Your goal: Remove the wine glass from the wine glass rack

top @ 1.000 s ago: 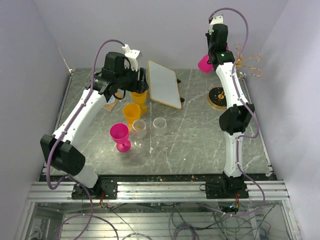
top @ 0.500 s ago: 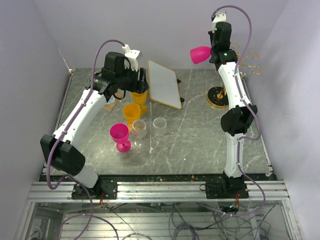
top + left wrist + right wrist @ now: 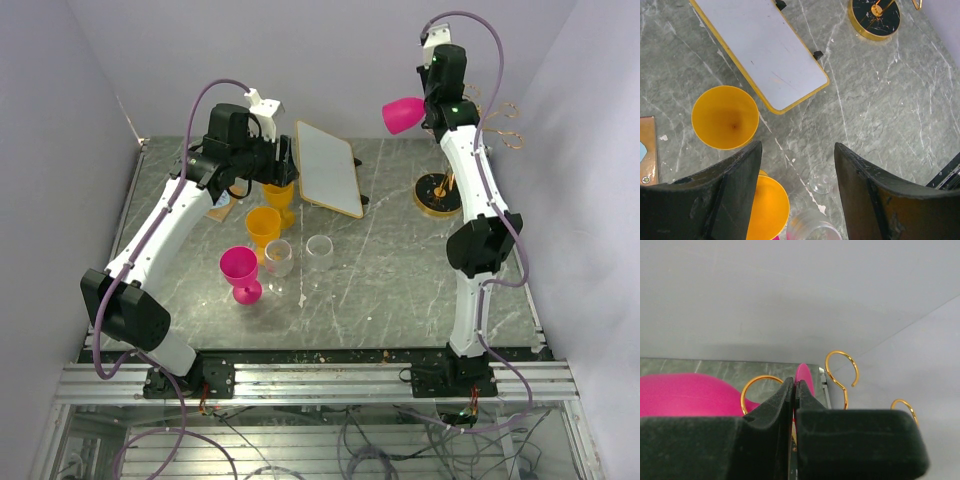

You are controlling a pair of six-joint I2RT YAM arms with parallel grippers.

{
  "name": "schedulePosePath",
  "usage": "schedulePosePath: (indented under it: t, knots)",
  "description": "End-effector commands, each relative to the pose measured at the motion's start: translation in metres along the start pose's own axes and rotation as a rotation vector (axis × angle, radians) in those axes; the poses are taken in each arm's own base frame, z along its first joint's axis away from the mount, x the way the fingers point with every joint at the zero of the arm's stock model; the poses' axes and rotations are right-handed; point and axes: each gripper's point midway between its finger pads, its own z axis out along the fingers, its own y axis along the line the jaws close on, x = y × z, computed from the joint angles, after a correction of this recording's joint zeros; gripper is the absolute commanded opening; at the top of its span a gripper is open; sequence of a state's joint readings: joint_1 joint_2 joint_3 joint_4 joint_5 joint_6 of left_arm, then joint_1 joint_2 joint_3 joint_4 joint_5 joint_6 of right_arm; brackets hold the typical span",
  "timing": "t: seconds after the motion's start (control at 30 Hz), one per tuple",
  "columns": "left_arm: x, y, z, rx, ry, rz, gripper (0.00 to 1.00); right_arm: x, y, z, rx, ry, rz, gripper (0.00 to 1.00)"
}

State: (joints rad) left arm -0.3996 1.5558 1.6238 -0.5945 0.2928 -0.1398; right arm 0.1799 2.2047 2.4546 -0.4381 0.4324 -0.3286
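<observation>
Left tool (image 3: 797,146) spread wide above two orange cups (image 3: 725,117) | right tool (image 3: 795,387) pinches pink wine glass (image 3: 402,115) by the stem, bowl sideways, high over the bench (image 3: 400,270), near the wine glass rack (image 3: 432,195) and its gold loops.

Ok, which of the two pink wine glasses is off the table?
The pink wine glass held sideways by the right gripper, beside the gold wire rack; the other pink glass stands upright on the marble table.
</observation>
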Motion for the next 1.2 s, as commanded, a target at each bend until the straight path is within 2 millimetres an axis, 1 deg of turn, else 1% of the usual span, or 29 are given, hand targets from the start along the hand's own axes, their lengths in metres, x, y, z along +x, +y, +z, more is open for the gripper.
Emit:
schedulePosePath:
  t: [0.0,0.17,0.4,0.6,0.73,0.83,0.93,1.17]
  knots:
    - [-0.013,-0.003,-0.006,0.024,-0.05,0.001,0.7,-0.017,-0.014,-0.022,0.0,-0.027,-0.038,0.0]
    - [-0.012,-0.003,-0.004,0.026,-0.046,-0.002,0.69,-0.003,-0.015,-0.021,0.022,0.023,-0.075,0.0]
    - [-0.01,-0.003,-0.003,0.027,-0.041,-0.004,0.69,0.016,-0.017,-0.011,0.071,0.076,-0.123,0.0]
    - [-0.01,-0.003,-0.002,0.028,-0.039,-0.005,0.69,0.011,-0.022,-0.003,0.111,0.063,-0.152,0.0]
    - [-0.011,-0.003,-0.003,0.028,-0.043,-0.003,0.69,0.008,-0.021,0.002,0.118,0.039,-0.156,0.0]
    - [-0.01,-0.003,-0.002,0.027,-0.039,-0.003,0.69,0.005,-0.019,0.01,0.135,0.013,-0.168,0.0]
    - [-0.009,-0.002,-0.002,0.023,-0.037,-0.003,0.69,-0.005,-0.019,0.016,0.15,-0.035,-0.163,0.0]
    - [-0.008,0.002,-0.001,0.008,-0.035,-0.001,0.69,-0.019,-0.012,0.031,0.176,-0.118,-0.167,0.0]
